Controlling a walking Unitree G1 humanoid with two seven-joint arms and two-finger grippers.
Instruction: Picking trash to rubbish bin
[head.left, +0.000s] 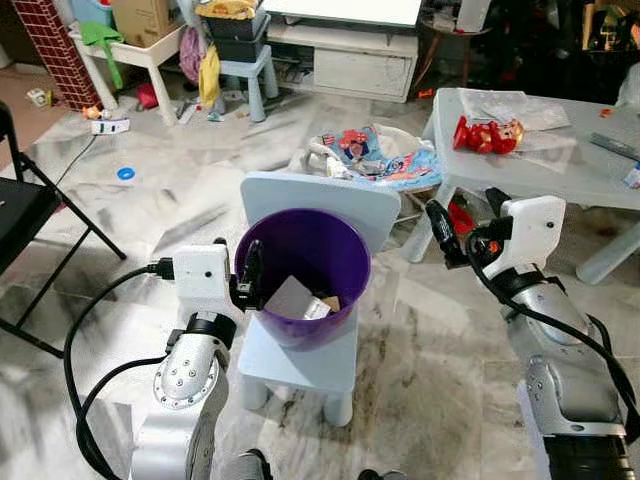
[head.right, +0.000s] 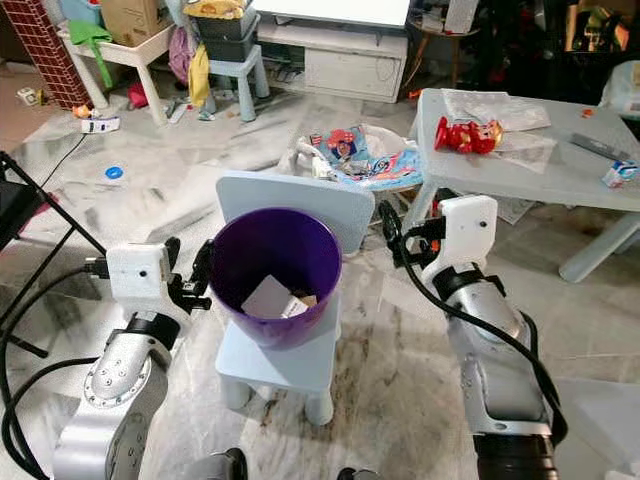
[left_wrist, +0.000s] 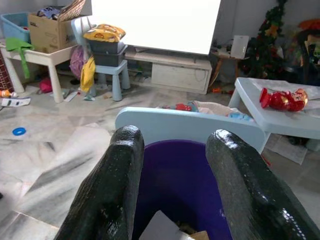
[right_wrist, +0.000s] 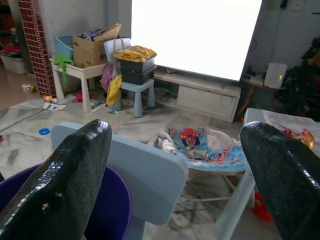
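Centrally, the round purple plastic bin (head.left: 303, 268) stands on a pale blue chair (head.left: 300, 355), containing white paper (head.left: 289, 298). The left gripper (head.left: 247, 281), fingers parted, hovers near its left rim. The right gripper (head.left: 467, 225), spread wide and empty, hovers at right.

1. no words, brands or numbers can be read anywhere in these pictures.
2. the cardboard box (right_wrist: 88, 49) on the white side table shows no legible print.
3. the small carton (head.right: 615, 174) on the grey table has markings too small to read.
4. the picture cloth (head.left: 385, 158) behind the chair bears a cartoon print, no readable letters.
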